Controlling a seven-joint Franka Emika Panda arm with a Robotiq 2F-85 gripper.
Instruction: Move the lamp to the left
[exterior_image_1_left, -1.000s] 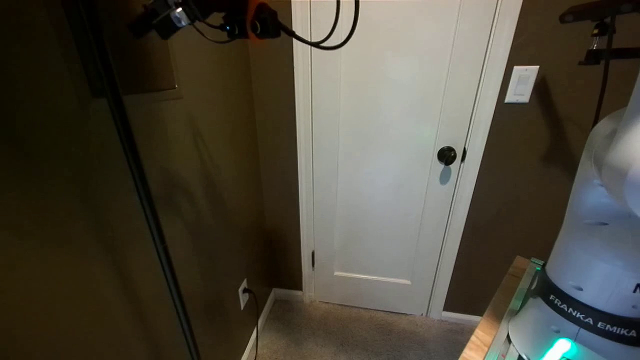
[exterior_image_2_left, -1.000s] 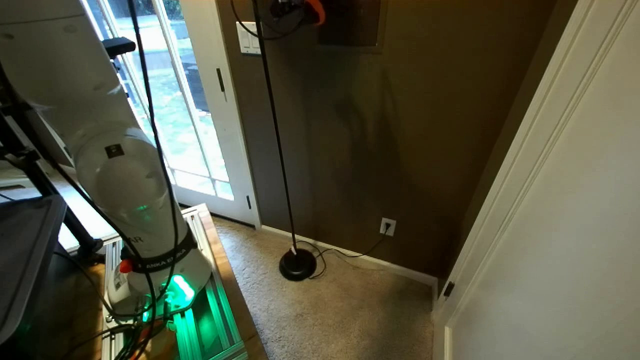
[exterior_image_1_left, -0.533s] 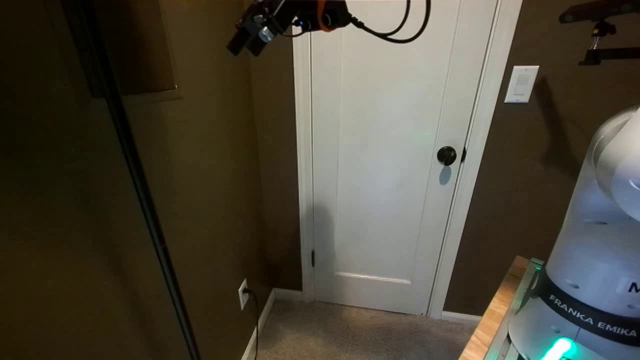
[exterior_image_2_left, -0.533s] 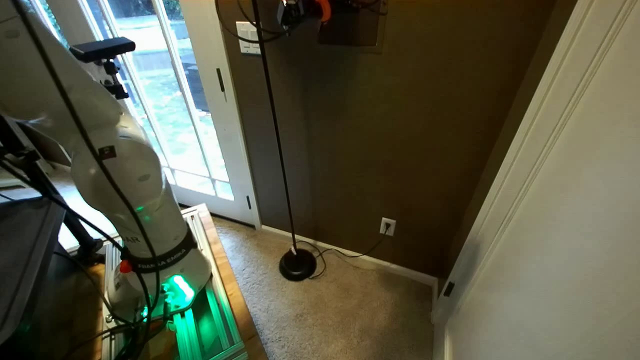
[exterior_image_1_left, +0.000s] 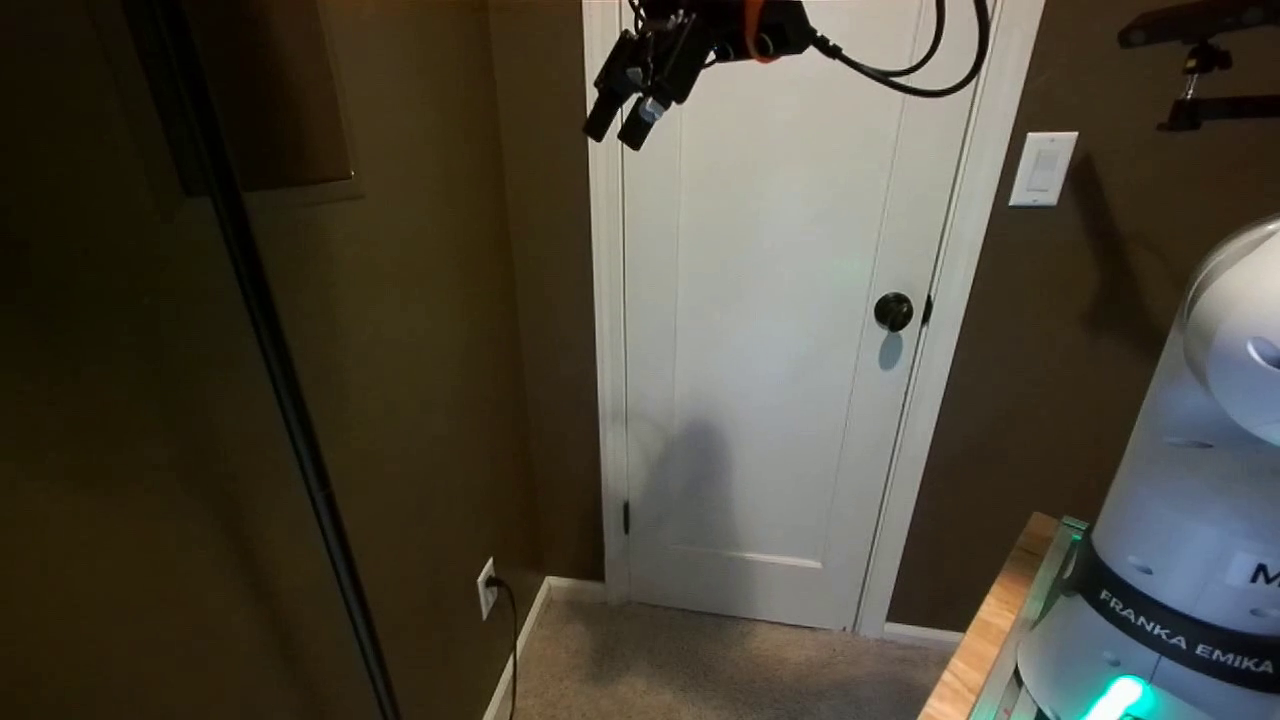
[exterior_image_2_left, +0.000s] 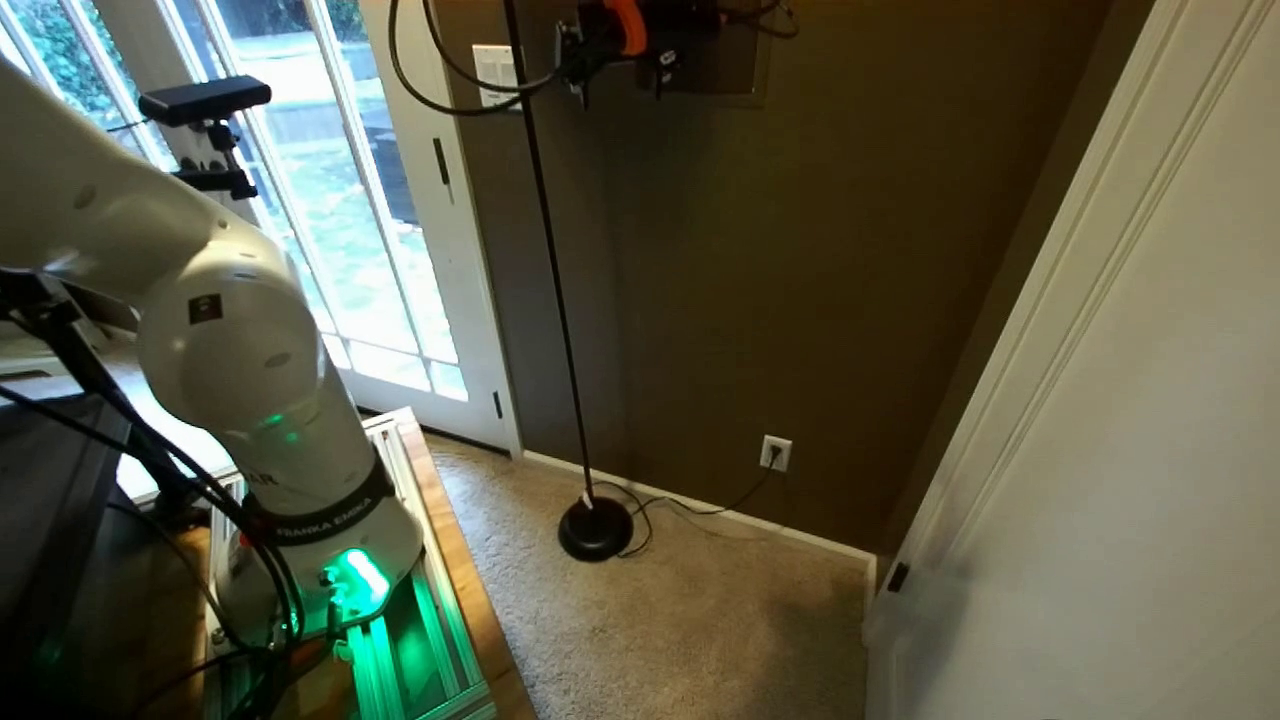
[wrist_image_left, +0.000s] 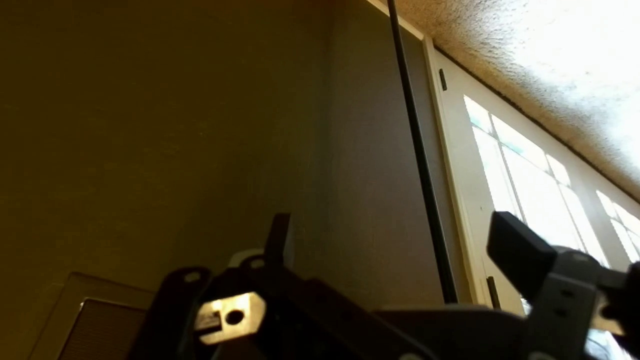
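Wrist view showed the gripper (wrist_image_left: 392, 227) along the bottom of the frame, its two dark fingers (wrist_image_left: 520, 250) spread apart with a wide gap between them. Beyond that gap the lamp (wrist_image_left: 420, 155) appeared, thin, dark and pole-like, slanting from the top edge down to the right of centre, where the gripper's body hid the rest. A brown wall (wrist_image_left: 175, 140) filled the left side; a white glazed door (wrist_image_left: 530, 160) and pale carpet (wrist_image_left: 500, 45) filled the right.

In an exterior view, the gripper (exterior_image_1_left: 615, 137) hung at the top, just left of centre, in front of a white panelled door (exterior_image_1_left: 760, 330), fingertips (exterior_image_1_left: 637, 132) angled down and to the left. Well apart from it, the lamp (exterior_image_1_left: 293, 400) ran from the upper left down to the bottom edge.

In an exterior view, the lamp (exterior_image_2_left: 560, 300) stood on its round black base (exterior_image_2_left: 595, 532), below centre on the carpet, and a cord (exterior_image_2_left: 712, 512) ran from there to a wall outlet (exterior_image_2_left: 776, 453) on the right. Near the top edge, an orange band (exterior_image_2_left: 629, 26) on the robot's dark wrist (exterior_image_2_left: 680, 30) showed to the right of the lamp. The white robot arm (exterior_image_2_left: 230, 350) filled much of the left side.
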